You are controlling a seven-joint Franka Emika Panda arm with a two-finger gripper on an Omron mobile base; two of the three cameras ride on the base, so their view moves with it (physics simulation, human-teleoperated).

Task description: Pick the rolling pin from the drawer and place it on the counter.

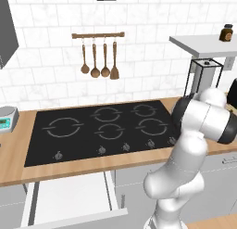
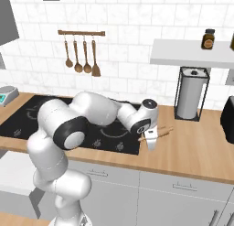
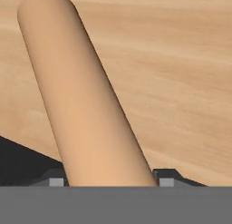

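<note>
Gripper [image 2: 151, 139] clamped on rolling pin [image 2: 158, 132], one finger tip [image 3: 55, 180] at each side of thick body. Pin held low over wooden counter [image 2: 192, 142], just beside right edge of black cooktop [image 1: 102, 128]; contact with counter could not be told. Drawer [image 1: 69, 198] stood pulled out below cooktop's front left. Paper towel holder [image 2: 191, 93] stood on counter, well right of cooktop.

We see the light-brown rolling pin [image 2: 161, 131] low over the wooden counter [image 2: 196, 147], just right of the black cooktop, lying roughly level. The white drawer [image 1: 69, 200] stands pulled open below the counter's near edge, left.
</note>
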